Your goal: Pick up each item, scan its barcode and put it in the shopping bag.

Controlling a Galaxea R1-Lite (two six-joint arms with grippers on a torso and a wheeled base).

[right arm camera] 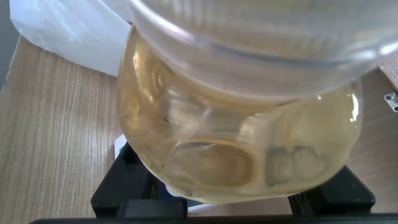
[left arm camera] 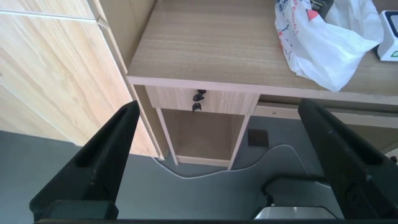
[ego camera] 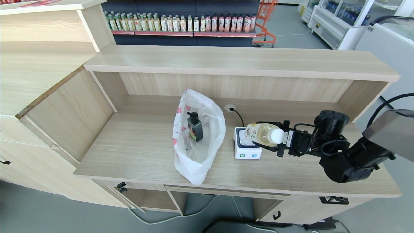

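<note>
Currently the right gripper (ego camera: 271, 136) clamps a bottle of yellow drink (ego camera: 260, 133) sideways just above the white scanner (ego camera: 247, 152), beside the shopping bag (ego camera: 194, 161) holding a black pump bottle (ego camera: 195, 128). The left gripper (left arm camera: 219, 118) hangs wide open in front of the counter (ego camera: 139, 149).

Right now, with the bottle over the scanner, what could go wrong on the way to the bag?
1. The bottle lies sideways in the right gripper above the scanner; it might slip or tilt.
2. The limp rim of the bag could catch the bottle and be dragged.
3. The pump bottle stands upright inside the bag; a drop may knock it over.
</note>
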